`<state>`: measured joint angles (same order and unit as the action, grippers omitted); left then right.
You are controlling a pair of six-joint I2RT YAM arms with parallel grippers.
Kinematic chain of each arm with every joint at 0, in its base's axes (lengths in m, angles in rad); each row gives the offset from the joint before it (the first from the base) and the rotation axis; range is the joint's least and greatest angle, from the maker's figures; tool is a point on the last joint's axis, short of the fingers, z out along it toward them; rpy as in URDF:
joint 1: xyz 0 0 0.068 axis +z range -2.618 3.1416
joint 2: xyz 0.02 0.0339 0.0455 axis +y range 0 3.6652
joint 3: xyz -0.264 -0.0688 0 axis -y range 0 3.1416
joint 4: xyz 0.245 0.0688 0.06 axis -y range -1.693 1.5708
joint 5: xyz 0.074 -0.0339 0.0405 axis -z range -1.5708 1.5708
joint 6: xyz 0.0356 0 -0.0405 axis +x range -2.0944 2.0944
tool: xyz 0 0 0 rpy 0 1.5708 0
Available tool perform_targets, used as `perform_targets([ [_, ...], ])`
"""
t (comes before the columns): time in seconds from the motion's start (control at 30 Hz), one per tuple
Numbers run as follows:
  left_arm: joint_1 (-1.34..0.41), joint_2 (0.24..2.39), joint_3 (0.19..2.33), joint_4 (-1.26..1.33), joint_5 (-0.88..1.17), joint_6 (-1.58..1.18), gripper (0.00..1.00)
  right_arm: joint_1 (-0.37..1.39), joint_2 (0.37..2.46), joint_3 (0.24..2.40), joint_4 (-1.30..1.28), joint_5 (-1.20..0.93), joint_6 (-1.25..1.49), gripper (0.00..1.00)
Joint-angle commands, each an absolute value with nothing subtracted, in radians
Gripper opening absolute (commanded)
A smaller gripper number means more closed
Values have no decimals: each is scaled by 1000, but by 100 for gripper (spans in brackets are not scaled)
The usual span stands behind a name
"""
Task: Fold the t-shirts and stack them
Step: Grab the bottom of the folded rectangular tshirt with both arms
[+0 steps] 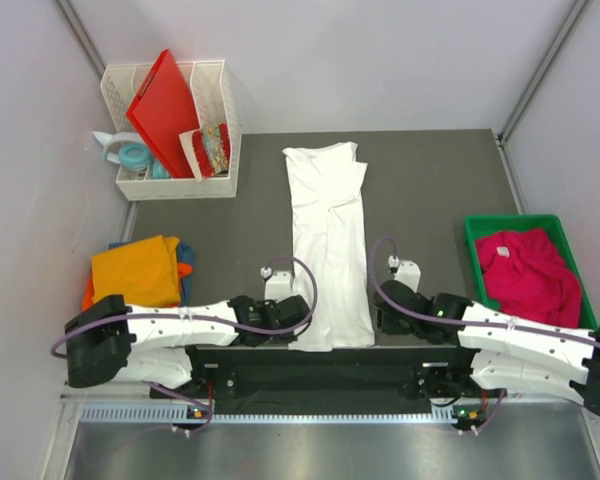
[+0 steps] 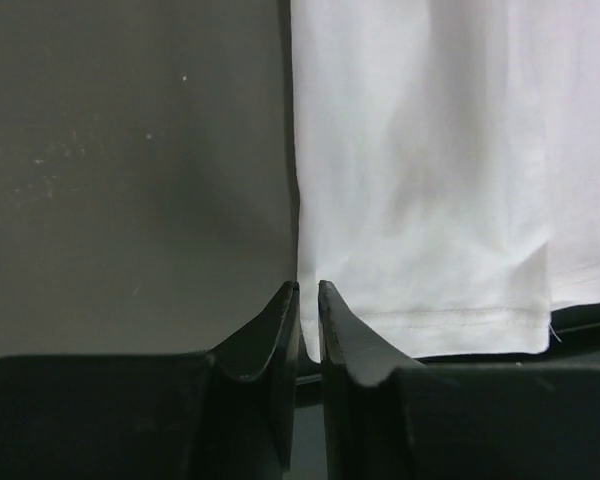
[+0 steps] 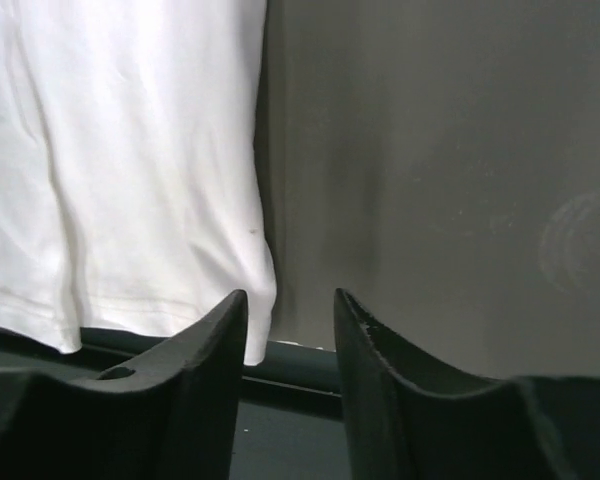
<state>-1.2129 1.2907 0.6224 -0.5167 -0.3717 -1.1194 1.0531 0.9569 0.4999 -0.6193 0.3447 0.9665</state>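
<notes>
I'm at the cross-fold on the white t-shirt. It lies mid-mat as a long narrow strip, sleeves tucked in, its hem at the near edge between the two arms. The left gripper is open just a crack above the hem's left corner, with a sliver of cloth showing between its tips. The right gripper is released, jaws apart, and the hem's right corner sits just inside the gap against one finger.

As I judge it, the next move is to close each gripper on its corner. Then both arms lift together and carry the hem away toward the collar, level, so the strip doesn't skew.

The orange t-shirt lies folded at the left over a blue one. That is probably the stack. A magenta t-shirt waits crumpled in the green bin on the right. Nothing lies across the fold path. The white basket holding the red board stands well off at the far left.
</notes>
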Motion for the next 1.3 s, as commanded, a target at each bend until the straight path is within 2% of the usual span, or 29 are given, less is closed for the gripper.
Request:
perform_targets([
  [0.0, -1224, 1178, 614, -551, -439, -1115, 21, 1072, 902, 580, -661, 420, 927, 43],
  [0.1, -1223, 1158, 598, -545, -440, -1127, 33, 1077, 922, 568, -643, 373, 925, 43],
  [0.4, -1241, 1141, 539, -486, -413, -1186, 42, 1117, 934, 494, -577, 321, 971, 46],
  [0.87, -1243, 1149, 545, -476, -423, -1187, 47, 1152, 1061, 457, -479, 252, 979, 46],
  [1.03, -1243, 1177, 549, -459, -413, -1186, 48, 1160, 1077, 453, -503, 248, 999, 34],
  [1.27, -1243, 1229, 552, -430, -387, -1177, 47, 1166, 1057, 431, -534, 245, 1022, 33],
])
